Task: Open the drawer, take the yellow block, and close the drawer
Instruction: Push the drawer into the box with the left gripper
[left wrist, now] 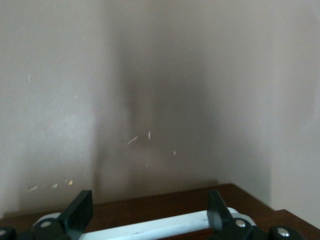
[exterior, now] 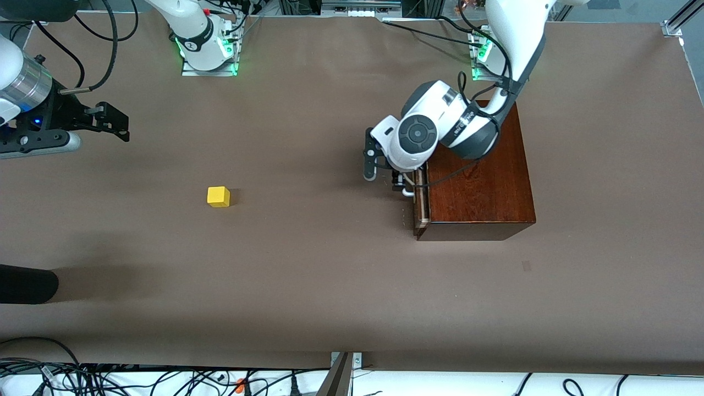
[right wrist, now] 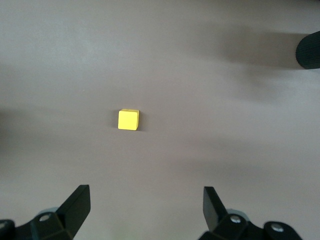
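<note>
The yellow block (exterior: 218, 196) lies on the bare brown table, out in the open toward the right arm's end; it also shows in the right wrist view as the yellow block (right wrist: 128, 120). The drawer (exterior: 421, 201) of the dark wooden box (exterior: 481, 181) shows only a thin pale strip at its front edge. My left gripper (exterior: 401, 184) is down at the drawer's front, open, with the white handle (left wrist: 160, 227) lying between its fingers (left wrist: 80, 210). My right gripper (exterior: 118, 124) hangs open and empty above the table, apart from the block; its fingers (right wrist: 77, 200) stand wide.
A dark rounded object (exterior: 27, 283) lies at the table's edge at the right arm's end, nearer the front camera than the block. Cables run along the table's front edge (exterior: 165, 379). The arm bases (exterior: 206, 52) stand at the back edge.
</note>
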Controlling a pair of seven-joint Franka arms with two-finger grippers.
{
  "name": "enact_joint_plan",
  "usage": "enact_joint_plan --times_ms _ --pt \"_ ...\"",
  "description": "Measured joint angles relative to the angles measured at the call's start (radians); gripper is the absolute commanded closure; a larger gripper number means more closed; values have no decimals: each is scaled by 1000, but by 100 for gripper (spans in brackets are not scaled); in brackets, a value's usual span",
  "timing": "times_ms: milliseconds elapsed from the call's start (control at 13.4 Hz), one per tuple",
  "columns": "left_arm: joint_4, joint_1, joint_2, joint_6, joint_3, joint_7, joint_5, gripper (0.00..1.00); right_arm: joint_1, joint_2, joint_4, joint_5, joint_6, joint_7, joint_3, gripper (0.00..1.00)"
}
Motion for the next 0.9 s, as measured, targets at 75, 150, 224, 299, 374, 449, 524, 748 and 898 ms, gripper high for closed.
enact_joint_plan --times_ms 75,150,224,299,374,449,524,748,898 --pt "0 8 0 -2 2 1 21 0 0 0 0 0 0 0 0 0" --pt "-1 13 0 -2 3 1 29 0 0 0 0 3 0 0 -1 0" --pt "-1 12 -1 -2 2 1 33 0 0 1 0 8 0 0 -2 0" --pt "-1 12 -1 -2 1 1 34 0 0 1 0 11 0 0 -3 0" --pt "-1 12 -1 -2 1 1 34 0 0 2 0 12 1 0 -4 0" --pt "0 12 -2 -1 1 1 34 0 0 2 0 12 1 0 -4 0" --pt "5 13 -6 7 3 3 35 0 0 2 0 12 1 0 -4 0" --pt "31 15 -53 11 -2 -6 -37 0 0 2 0 15 1 0 -5 0" --pt "34 15 -113 -27 -6 -76 -64 0 -1 2 0 15 1 0 -8 0"
